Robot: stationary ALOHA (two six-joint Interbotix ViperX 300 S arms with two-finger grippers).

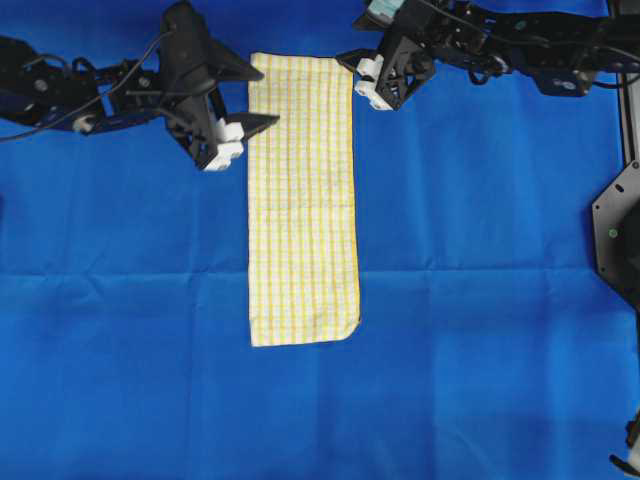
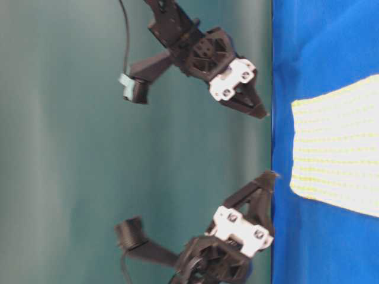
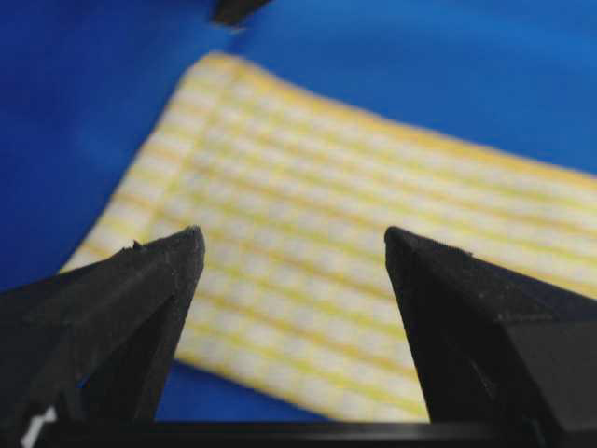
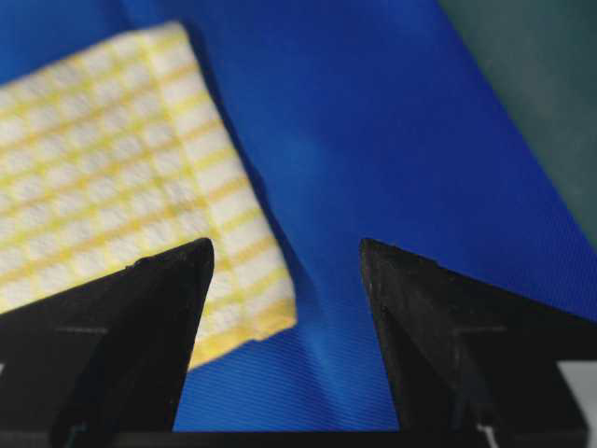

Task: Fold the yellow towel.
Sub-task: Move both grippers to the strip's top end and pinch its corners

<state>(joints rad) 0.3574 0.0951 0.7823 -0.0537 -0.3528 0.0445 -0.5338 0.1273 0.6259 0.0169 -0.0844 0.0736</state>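
Observation:
The yellow towel [image 1: 303, 200] lies flat on the blue cloth as a long narrow strip, white with a fine yellow check and a faint crease across its middle. Just left of the towel's far left corner hovers my left gripper [image 1: 262, 97], open and holding nothing. In the left wrist view the towel [image 3: 317, 187] shows between the spread fingers of the left gripper [image 3: 294, 243]. At the far right corner my right gripper [image 1: 352, 80] is open and empty too. Its wrist view has the towel's corner [image 4: 103, 159] by the left finger of the right gripper [image 4: 286, 247].
A blue cloth [image 1: 480, 300] covers the whole table. A black mount [image 1: 615, 230] sits at the right edge. In the table-level view the right gripper [image 2: 257, 109] and left gripper [image 2: 266, 183] hang at the cloth's far edge before a green backdrop [image 2: 71, 148].

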